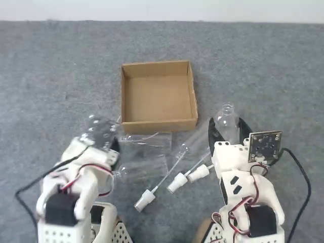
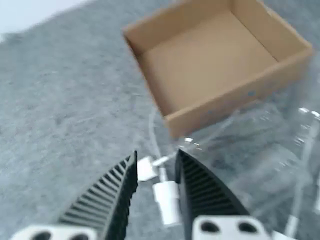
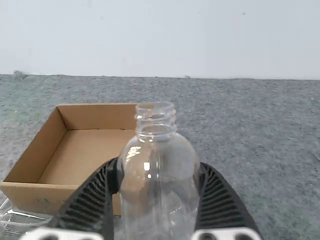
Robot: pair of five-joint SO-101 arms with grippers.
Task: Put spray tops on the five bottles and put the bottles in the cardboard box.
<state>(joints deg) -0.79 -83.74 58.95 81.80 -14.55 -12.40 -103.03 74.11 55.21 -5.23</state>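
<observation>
Right claw [image 3: 157, 172] is seen clenched on a clear upright bottle [image 3: 156, 150]. It is gripped by the belly, so the open neck is left free and pointing up, with nothing fitted to it. That hold is judged to be deliberate. The bottle is kept steady near the right front corner of the cardboard box [image 1: 158, 96], as a fixed target for the capping step.

Left claw [image 2: 156, 156] is released, its jaws parted over the grey worktop [image 1: 263, 61] just in front of the box, and a white spray top [image 2: 167, 202] is framed between them. That top is not touched by either jaw. Its thin tube [image 2: 155, 140] is seen running away toward the box wall. The parted jaws are judged to be lined up for a pick of this top, which would then have to be carried across to the held bottle and threaded in tube first.

Three spray tops [image 1: 177, 182] are laid side by side between the two arms, tubes pointing toward the box, where either claw could probably reach them. Other clear bottles [image 1: 144, 152] are laid on their sides in front of the box; they are hard to count because they are transparent and overlapping. Only bare cardboard is seen inside the box, so none of the five bottles is judged finished.
</observation>
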